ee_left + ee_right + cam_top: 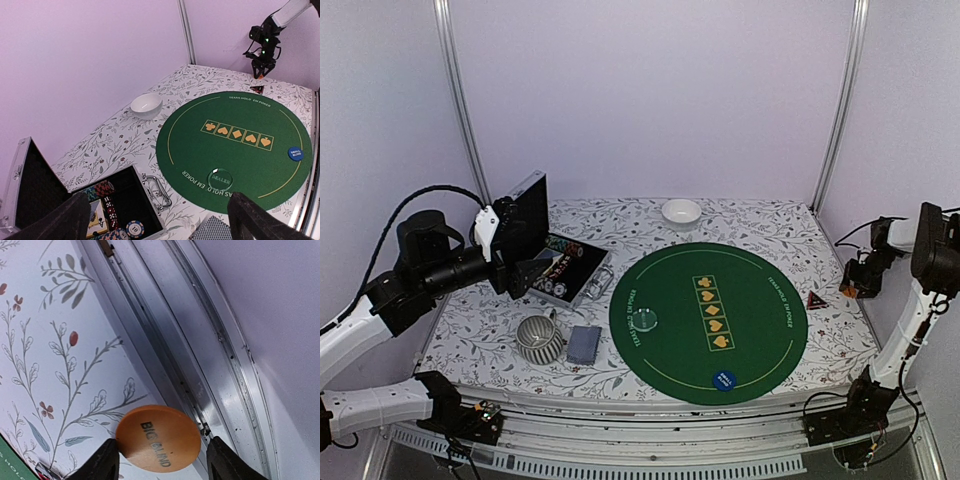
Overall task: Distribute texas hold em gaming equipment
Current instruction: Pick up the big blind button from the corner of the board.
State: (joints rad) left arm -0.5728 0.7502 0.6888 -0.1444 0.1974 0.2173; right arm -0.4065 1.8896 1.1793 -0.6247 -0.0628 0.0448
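the right hand (162, 444) is hovering over the right edge of the tabletop (770, 225), above a brushed aluminium rail (165, 335). a smooth orange disc (157, 432) printed "big blind" is sitting between its two dark fingertips. the disc's rim is meeting the fingertips on both sides, but from this angle i cannot tell whether they are pressing on it or only flanking it. near that hand a small red triangular marker (817, 299) is lying on the flower-printed cloth, just beside the rim of the round green felt mat (760, 290).

the left hand (159, 202) is hanging high at the left, its blunt black fingers spread wide with nothing between them. it is looking down on an open metal case (30, 190) lined in black, where stacks of striped chips (102, 189) are lying.

on the felt a clear round button (220, 179) marked "dealer" is resting near the left side, and a blue round button (295, 153) marked "small blind" is sitting at the near edge. a deck of cards (584, 344) with a grey-blue patterned back is lying flat on the cloth between a ribbed grey mug (540, 338) and the mat. a glossy white bowl (681, 212) is standing just beyond the mat's far edge.
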